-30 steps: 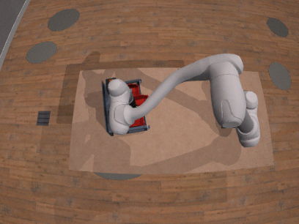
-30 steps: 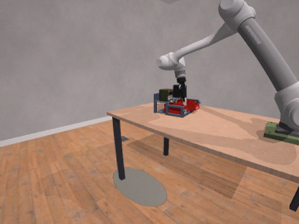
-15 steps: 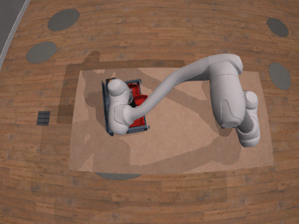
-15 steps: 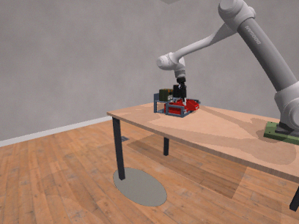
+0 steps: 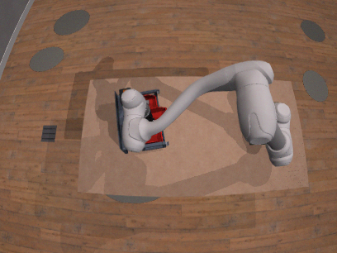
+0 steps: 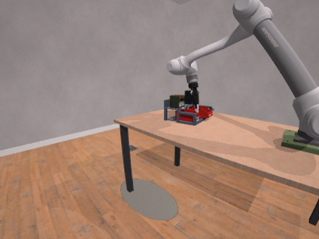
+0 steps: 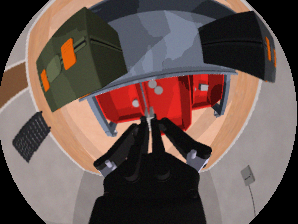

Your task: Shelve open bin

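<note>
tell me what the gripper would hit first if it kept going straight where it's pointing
Most likely the middle red bin, at its side wall; the gripper points down there, though depth is unclear.

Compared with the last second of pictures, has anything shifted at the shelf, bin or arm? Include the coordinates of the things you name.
Nothing visibly changed in the top and exterior views. The arm [image 5: 182,102] [image 6: 219,47], the tool [image 6: 196,108] [image 7: 150,111] and the protruding red bin [image 5: 159,112] [image 6: 206,113] [image 7: 170,107] keep their places. I can't tell whether the bin's wall is pinched.
</note>
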`<state>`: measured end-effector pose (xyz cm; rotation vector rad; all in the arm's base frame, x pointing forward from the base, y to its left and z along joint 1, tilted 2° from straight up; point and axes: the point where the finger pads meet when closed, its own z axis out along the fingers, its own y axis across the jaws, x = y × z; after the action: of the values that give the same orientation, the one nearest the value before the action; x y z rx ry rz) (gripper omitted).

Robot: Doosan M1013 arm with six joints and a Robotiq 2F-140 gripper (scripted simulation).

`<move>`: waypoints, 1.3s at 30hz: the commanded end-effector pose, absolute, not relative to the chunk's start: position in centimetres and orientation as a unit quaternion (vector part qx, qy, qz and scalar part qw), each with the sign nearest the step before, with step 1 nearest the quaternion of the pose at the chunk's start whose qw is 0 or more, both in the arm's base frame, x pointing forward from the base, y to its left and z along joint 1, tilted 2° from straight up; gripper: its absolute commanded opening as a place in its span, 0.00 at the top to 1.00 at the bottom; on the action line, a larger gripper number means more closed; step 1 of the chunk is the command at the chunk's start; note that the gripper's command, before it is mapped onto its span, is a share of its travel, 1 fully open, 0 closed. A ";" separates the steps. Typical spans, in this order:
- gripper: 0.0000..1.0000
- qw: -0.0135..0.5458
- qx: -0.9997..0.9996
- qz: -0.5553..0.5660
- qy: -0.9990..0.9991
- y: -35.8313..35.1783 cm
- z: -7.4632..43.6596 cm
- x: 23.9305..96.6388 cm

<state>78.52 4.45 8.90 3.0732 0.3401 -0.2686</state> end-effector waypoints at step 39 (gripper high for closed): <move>1.00 0.017 0.990 -0.092 0.108 4.4 9.1 79.1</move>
<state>78.88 4.46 8.96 3.0728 0.3393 -0.2785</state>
